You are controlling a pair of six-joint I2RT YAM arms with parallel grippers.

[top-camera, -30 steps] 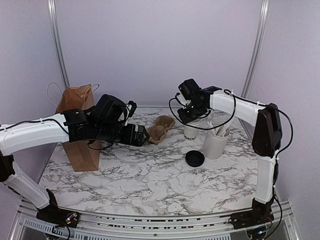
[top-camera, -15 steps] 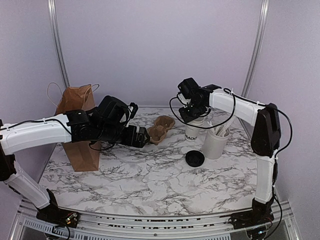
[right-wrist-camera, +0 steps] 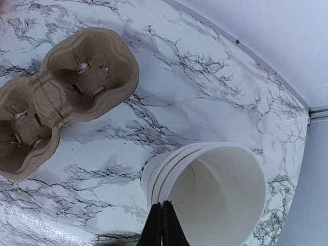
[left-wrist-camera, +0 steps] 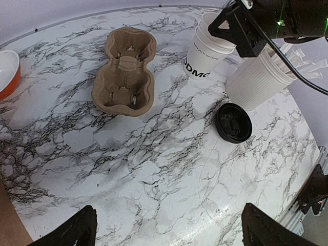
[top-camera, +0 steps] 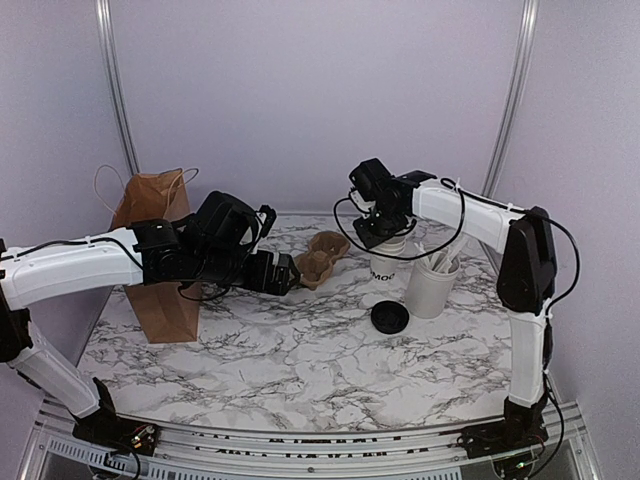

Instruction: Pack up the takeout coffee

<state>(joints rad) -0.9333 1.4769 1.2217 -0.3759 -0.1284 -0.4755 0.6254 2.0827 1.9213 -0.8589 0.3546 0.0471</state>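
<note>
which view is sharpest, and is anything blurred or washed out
Left wrist: sharpest, lettering on the nested white cups reads clearly, but the table edge bows from the wide lens. Right wrist: the cups' inside is nearly washed-out white, the cardboard carrier is crisp. Top external: even light, coarse detail.

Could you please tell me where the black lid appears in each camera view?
Top external: black lid lies right of centre, beside the utensil cup.
Left wrist: right of centre, just below that cup.
Right wrist: only its edge, at the bottom, left of the gripper fingers.
Shared landmark: the cardboard cup carrier, in all three views.
</note>
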